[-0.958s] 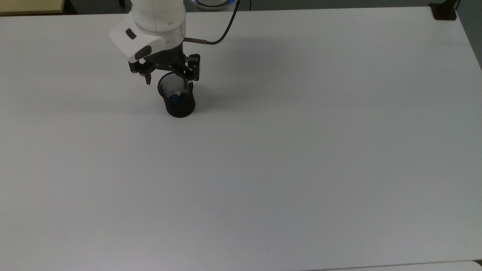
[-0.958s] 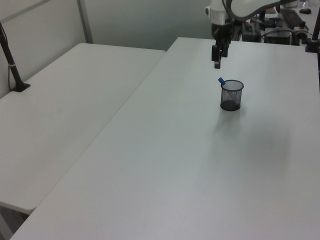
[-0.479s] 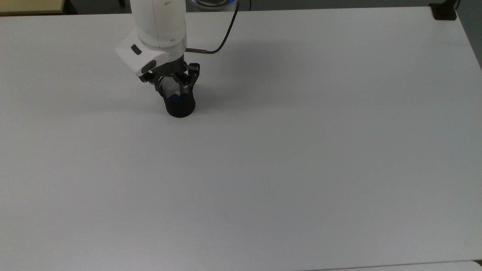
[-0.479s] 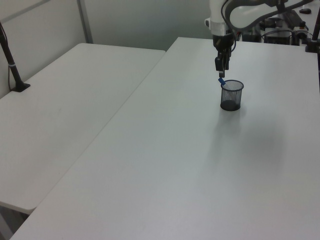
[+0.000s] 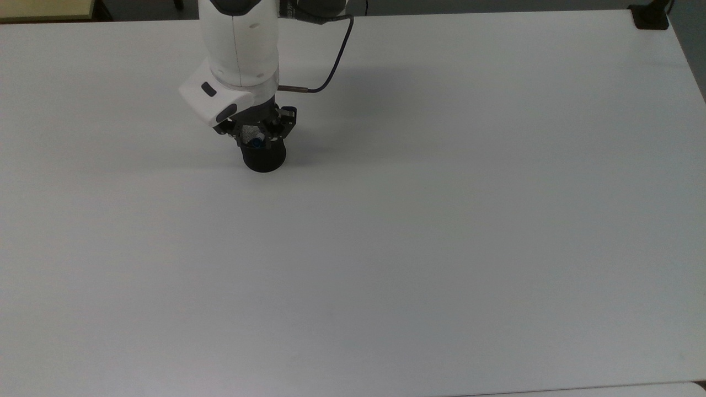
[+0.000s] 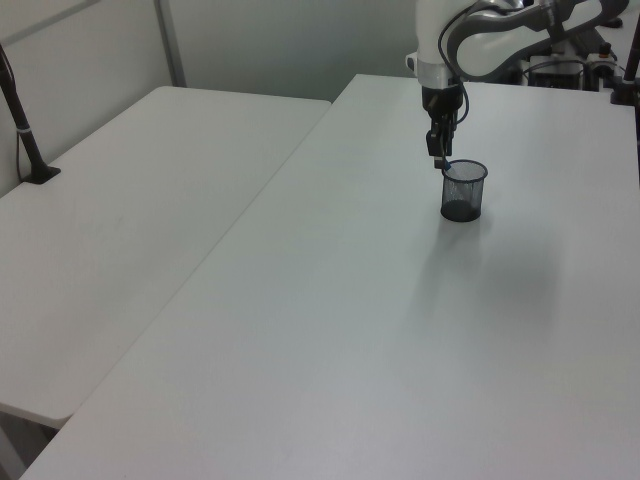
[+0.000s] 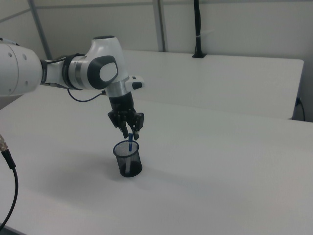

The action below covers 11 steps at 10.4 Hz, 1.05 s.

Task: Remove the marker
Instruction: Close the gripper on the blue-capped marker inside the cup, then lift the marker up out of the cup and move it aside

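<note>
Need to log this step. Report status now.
Gripper just above the mesh cup, fingers either side of the marker tip. Marker standing in cup, not lifted. Nothing in the way.

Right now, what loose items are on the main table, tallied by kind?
Marker: 1, standing in the cup
Black mesh cup: 1
Total: 2

White tables (two, side by side), pale partition wall, black pole
</note>
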### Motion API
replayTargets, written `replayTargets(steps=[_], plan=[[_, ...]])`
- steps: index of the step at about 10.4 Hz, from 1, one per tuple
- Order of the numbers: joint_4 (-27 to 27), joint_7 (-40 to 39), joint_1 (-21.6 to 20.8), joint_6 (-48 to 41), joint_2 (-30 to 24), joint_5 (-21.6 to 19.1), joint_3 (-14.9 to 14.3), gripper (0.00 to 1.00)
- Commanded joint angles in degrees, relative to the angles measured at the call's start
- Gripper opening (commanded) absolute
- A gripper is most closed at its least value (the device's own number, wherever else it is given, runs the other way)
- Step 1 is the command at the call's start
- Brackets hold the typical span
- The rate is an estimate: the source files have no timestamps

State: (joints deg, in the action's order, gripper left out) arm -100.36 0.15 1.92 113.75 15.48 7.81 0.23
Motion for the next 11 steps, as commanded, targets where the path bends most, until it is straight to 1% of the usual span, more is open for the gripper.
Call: replayTargets(steps=[1,2,3,4,7,9,10,11], plan=[[-1.15,-0.41,-0.43,2.35,0.08,0.62,0.21,0.28],[-1.15,-0.41,-0.43,2.35,-0.01,0.62,0.21,0.23],[-0.98,-0.41,-0.43,2.26,-0.19,0.62,0.21,0.2],[-0.89,-0.32,-0.25,2.09,-0.71,0.45,0.21,0.13],[-0.45,-0.32,0.28,1.47,-2.9,0.19,0.12,0.12],[-0.36,-0.23,0.36,1.39,-5.62,0.01,-0.05,0.12],[0.68,0.11,0.28,0.51,-6.94,-0.34,-0.05,0.12],[3.65,2.03,0.19,-2.89,-7.13,-0.52,0.03,0.12]])
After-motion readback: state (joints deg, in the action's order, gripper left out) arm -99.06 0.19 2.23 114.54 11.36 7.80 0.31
